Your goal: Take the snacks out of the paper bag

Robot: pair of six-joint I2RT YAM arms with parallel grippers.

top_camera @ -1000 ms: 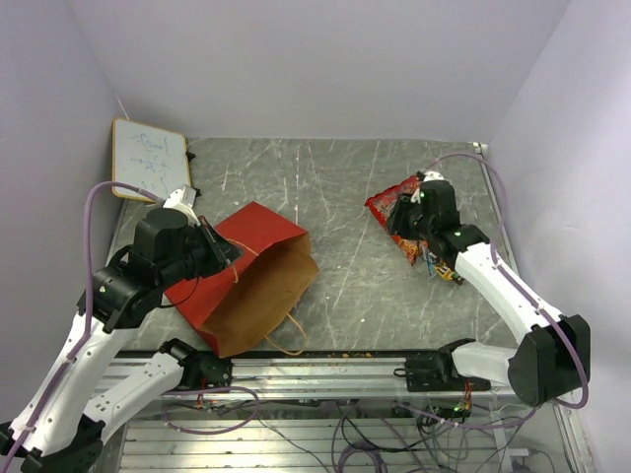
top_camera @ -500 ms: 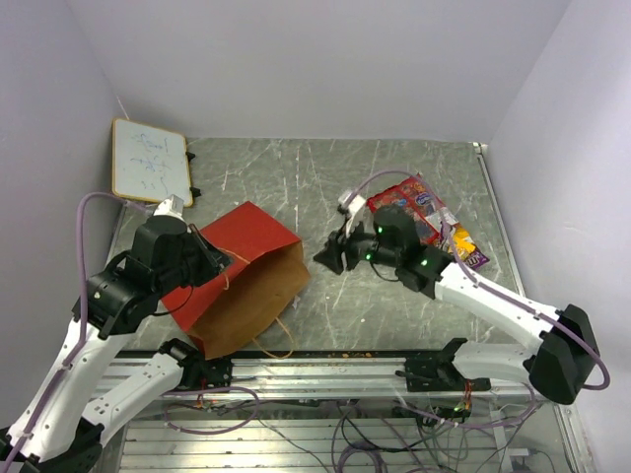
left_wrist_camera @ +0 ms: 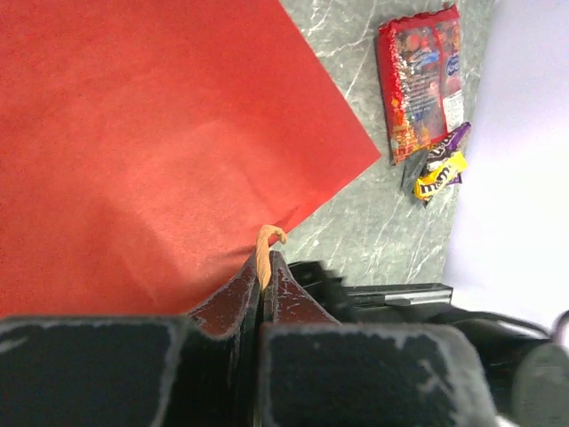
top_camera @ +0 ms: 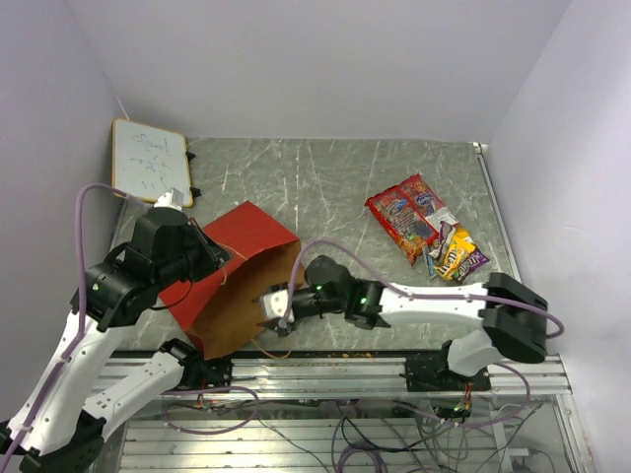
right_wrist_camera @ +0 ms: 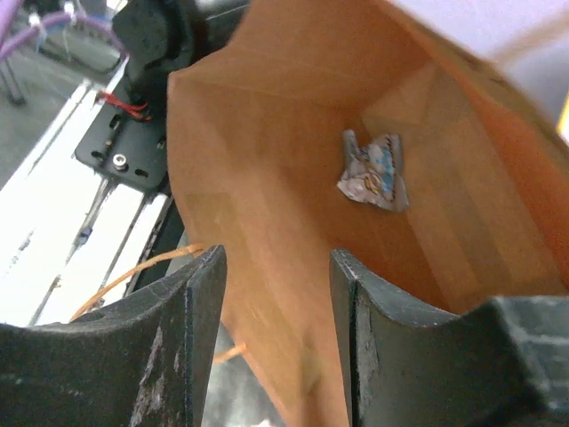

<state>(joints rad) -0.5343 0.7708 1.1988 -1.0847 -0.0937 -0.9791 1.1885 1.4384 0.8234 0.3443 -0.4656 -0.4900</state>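
item: paper bag [top_camera: 251, 232], red outside, kraft inside, lying on its side on the table [top_camera: 325, 177], mouth turned toward the near edge and the right arm. left gripper [left_wrist_camera: 265, 276]: fingers pressed together on the twisted loop handle [left_wrist_camera: 267, 238] at the bag's upper rim, lifting that rim so the mouth gapes. right gripper [right_wrist_camera: 276, 267]: fingers apart with nothing between them, poised just at the mouth and aimed into the bag. contents seen: one silvery-blue packet [right_wrist_camera: 373, 171], crumpled, lying on the kraft inside at the bag's far closed end. governing relation: the packet lies ahead of the right fingers along the bag's long axis, a little right of their midline in the right wrist view and well apart from the tips. it is roughly squarish, with no clear long axis of its own. the right arm is the nearer and the only free one. judgement: the reach has to run deep down the bag's length without snagging the paper walls. already out: red crisp packets [top_camera: 399, 217] and small candy packs [top_camera: 455, 256], close together on the table's right side. white board [top_camera: 150, 161] at the far left corner, not involved.
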